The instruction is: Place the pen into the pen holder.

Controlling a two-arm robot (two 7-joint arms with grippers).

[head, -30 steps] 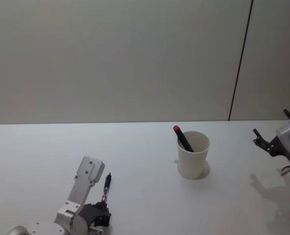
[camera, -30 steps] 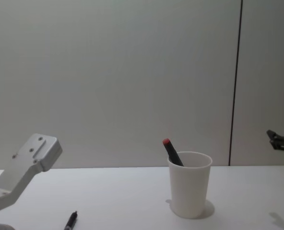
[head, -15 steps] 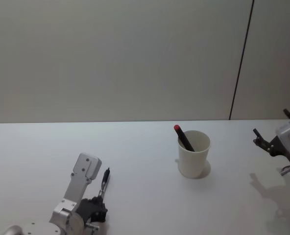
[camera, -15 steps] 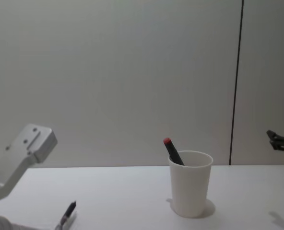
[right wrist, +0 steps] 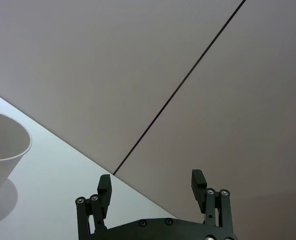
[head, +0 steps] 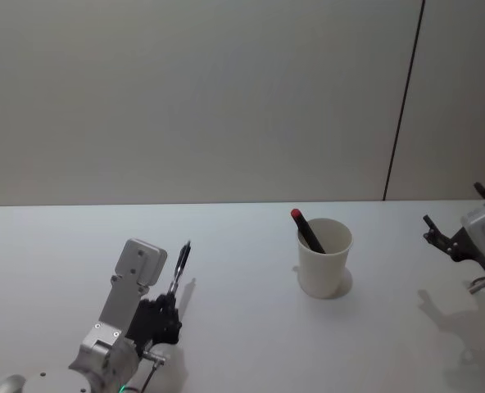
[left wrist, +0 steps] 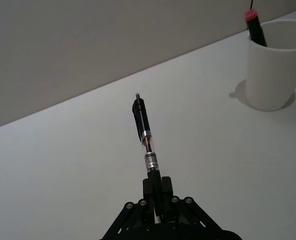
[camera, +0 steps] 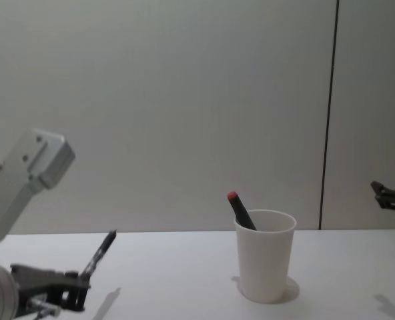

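One pen point(left wrist: 146, 141) in the left hand point(left wrist: 156, 184).

Two pens: black pen point(left wrist: 145, 135), red-capped pen point(head: 306, 229). One white paper cup point(head: 324, 266). Two grippers: left gripper point(left wrist: 155, 191), right gripper point(right wrist: 150, 182). One table point(head: 251, 344).

no legible text, small label point(left wrist: 151, 161) on the pen point(left wrist: 144, 134) unreadable

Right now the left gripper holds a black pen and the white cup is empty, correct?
No: the white cup holds a red-capped pen, per the head view. The left gripper does hold the black pen. The right gripper idles open, far right.
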